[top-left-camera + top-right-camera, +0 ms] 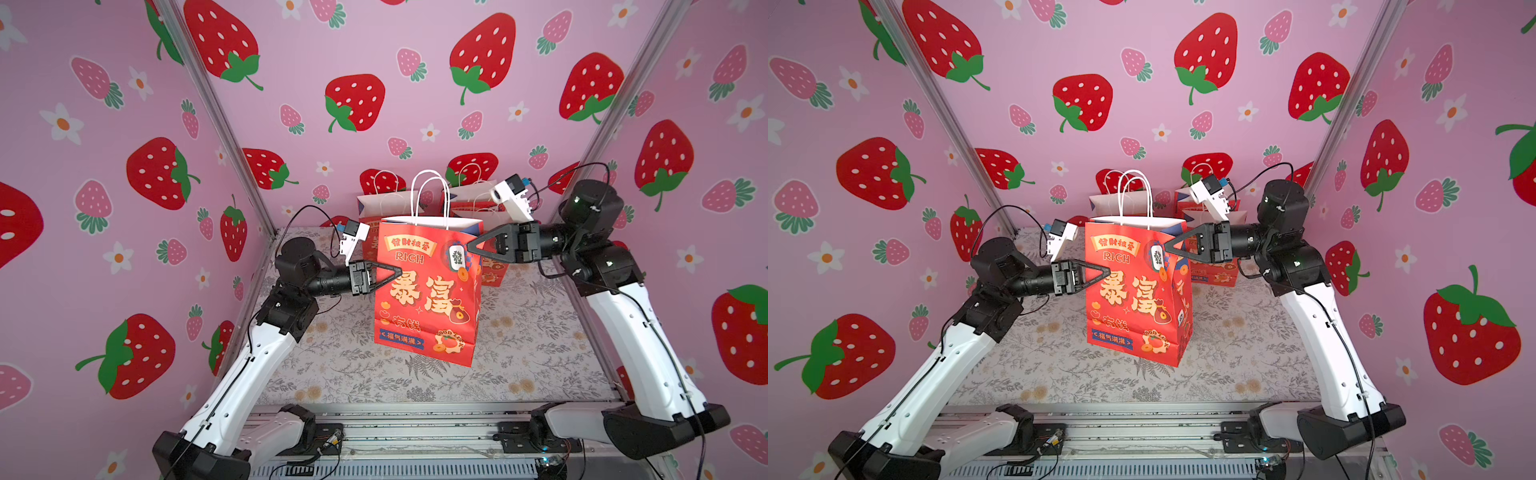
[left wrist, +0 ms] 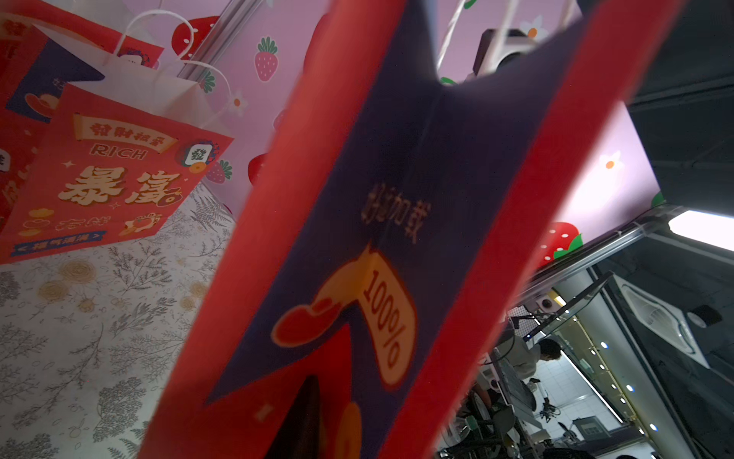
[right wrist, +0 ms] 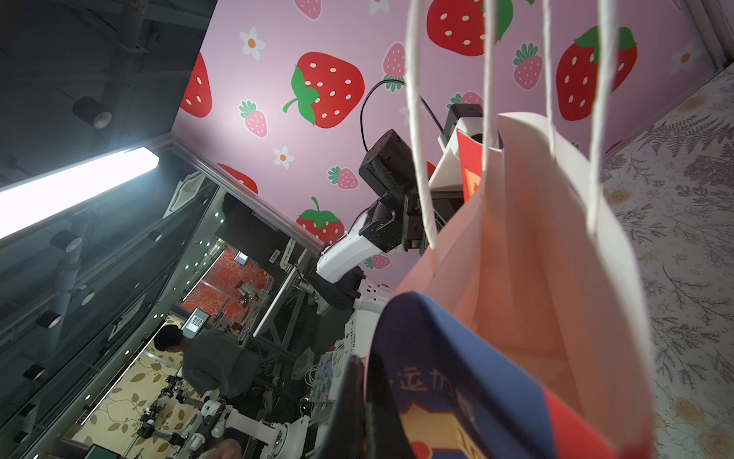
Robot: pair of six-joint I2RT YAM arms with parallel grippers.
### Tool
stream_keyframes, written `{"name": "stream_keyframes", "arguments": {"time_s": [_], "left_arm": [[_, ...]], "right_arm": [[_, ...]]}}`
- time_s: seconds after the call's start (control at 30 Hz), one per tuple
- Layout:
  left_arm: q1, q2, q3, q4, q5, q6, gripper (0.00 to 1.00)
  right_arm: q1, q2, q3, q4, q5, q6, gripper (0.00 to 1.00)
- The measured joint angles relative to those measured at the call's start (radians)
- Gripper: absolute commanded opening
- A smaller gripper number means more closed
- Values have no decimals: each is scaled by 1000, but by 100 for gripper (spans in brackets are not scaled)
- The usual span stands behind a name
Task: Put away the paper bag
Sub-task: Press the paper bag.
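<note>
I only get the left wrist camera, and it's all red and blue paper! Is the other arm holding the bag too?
Observer: Yes. The right gripper is shut on the bag's right side, near the top.
Operator: What's on the front?
Observer: It says RICH above big gold characters.
Operator: Where's my gripper?
Observer: The left gripper has its tips together at the bag's left side, below the rim.

Paper bag between left hand and right hand, other bags behind
</note>
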Motion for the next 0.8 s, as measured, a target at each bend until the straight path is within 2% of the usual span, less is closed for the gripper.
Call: {"name": "stream_keyframes", "arguments": {"time_s": [0.1, 0.13, 0.23, 0.3, 0.5, 0.6, 0.8], "left_arm": [[0, 0, 2, 0, -1, 0, 7], [0, 0, 3, -2, -2, 3, 0], [-1, 2, 6, -4, -1, -3, 0], [-2, 5, 9, -4, -2, -5, 0], [-2, 9, 22, -5, -16, -16, 0], [0, 12, 37, -5, -19, -31, 0], [7, 28, 75, 11, -11, -82, 0]], "right_arm": [[-17, -1, -10, 0, 1, 3, 12], [-23, -2, -14, 1, 2, 2, 15], [-50, -6, -29, 1, 14, 1, 23], [-68, -14, -39, 1, 22, 2, 31], [-102, -56, -70, 1, 54, -16, 70], [-122, -92, -81, -45, 98, -60, 83], [-152, -200, -86, -209, 279, -218, 94]]}}
